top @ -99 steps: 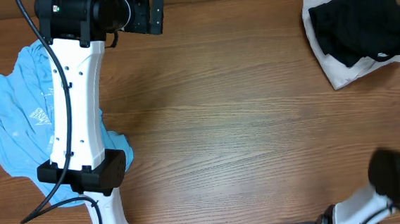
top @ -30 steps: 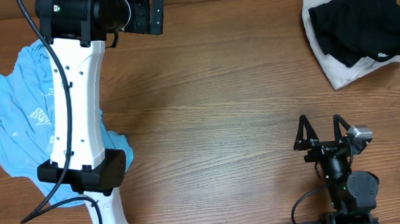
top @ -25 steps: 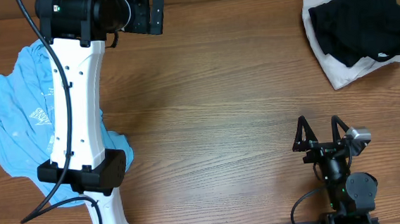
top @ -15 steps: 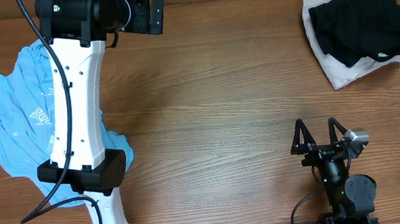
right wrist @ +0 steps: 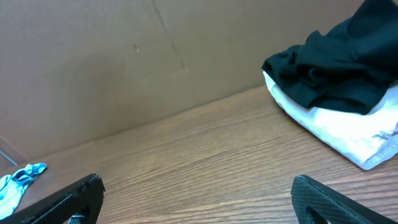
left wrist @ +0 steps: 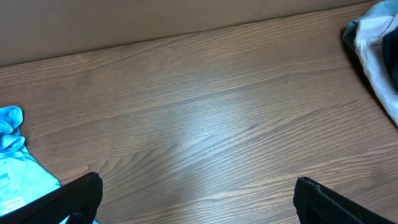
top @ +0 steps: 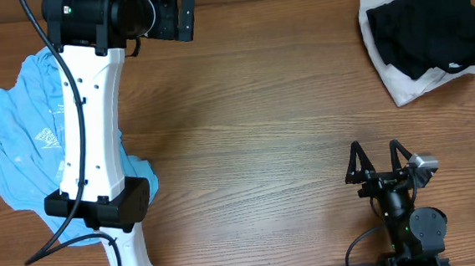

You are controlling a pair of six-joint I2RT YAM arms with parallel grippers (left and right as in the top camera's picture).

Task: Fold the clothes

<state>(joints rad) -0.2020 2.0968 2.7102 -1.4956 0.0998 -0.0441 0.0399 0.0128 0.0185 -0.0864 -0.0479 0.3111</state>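
The light blue T-shirt with white print (top: 17, 157) lies crumpled at the table's left, partly under my left arm. An edge of the T-shirt shows in the left wrist view (left wrist: 12, 165) and the right wrist view (right wrist: 15, 180). The black top (top: 431, 27) lies bunched on a white cloth (top: 402, 88) at the far right corner. The black top also shows in the right wrist view (right wrist: 336, 62). My left gripper (top: 187, 17) is open and empty at the far left, above bare wood (left wrist: 199, 199). My right gripper (top: 377, 152) is open and empty near the front right (right wrist: 199, 199), well short of the black top.
The wooden table (top: 262, 123) is bare between the two garments. My white left arm (top: 95, 134) stretches from the front edge to the back over the blue shirt. A brown cardboard wall (right wrist: 124, 62) stands behind the table.
My right arm has come in from the front right corner and now stands near the front edge with its gripper open. It has crept slightly left in the last second. The left arm has not moved.
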